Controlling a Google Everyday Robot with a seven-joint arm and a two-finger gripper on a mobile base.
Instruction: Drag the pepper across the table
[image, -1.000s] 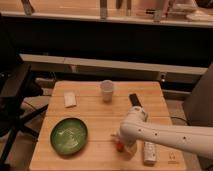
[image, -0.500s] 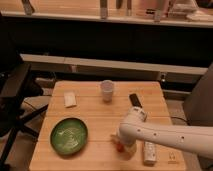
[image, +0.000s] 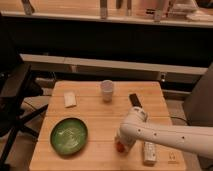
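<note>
The light wooden table (image: 100, 117) fills the middle of the camera view. The pepper (image: 120, 147) shows only as a small orange-red bit near the table's front edge, mostly hidden under my arm. My white arm comes in from the right, and the gripper (image: 123, 142) is down on the tabletop right at the pepper. The arm's wrist covers the gripper from above.
A green plate (image: 69, 135) lies at the front left. A white cup (image: 107, 90) stands at the back centre. A small white packet (image: 70, 99) lies at the back left. A black remote-like bar (image: 135, 100) lies behind my arm. A white labelled bottle (image: 149, 153) lies at the front right.
</note>
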